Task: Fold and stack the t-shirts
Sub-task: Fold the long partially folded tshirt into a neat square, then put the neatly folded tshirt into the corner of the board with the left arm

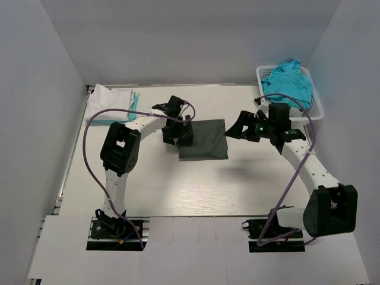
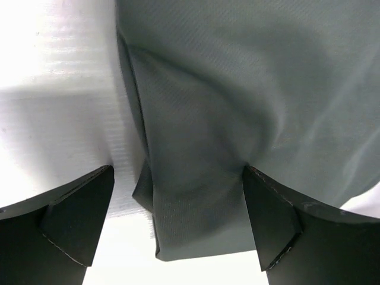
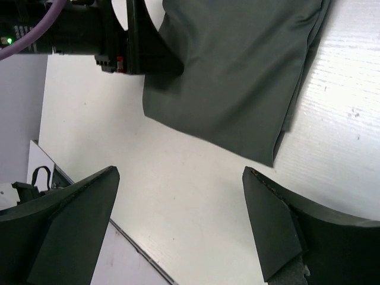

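Observation:
A folded dark charcoal t-shirt (image 1: 203,140) lies flat at mid-table. My left gripper (image 1: 177,135) stands open at its left edge; in the left wrist view (image 2: 178,219) a folded corner of the dark cloth (image 2: 202,148) lies between the wide-apart fingers (image 2: 270,219). My right gripper (image 1: 236,128) hovers open just right of the shirt, over bare table with nothing between its fingers (image 3: 181,219); the dark t-shirt (image 3: 237,77) lies ahead of it. A folded white t-shirt (image 1: 110,97) rests on a teal one (image 1: 135,102) at the back left. Turquoise t-shirts (image 1: 289,81) are heaped in the basket.
The white lattice basket (image 1: 259,72) stands at the back right corner. Grey walls close in the table on three sides. The table's near edge (image 3: 119,234) shows below the right gripper. The left gripper's body (image 3: 113,32) shows in the right wrist view.

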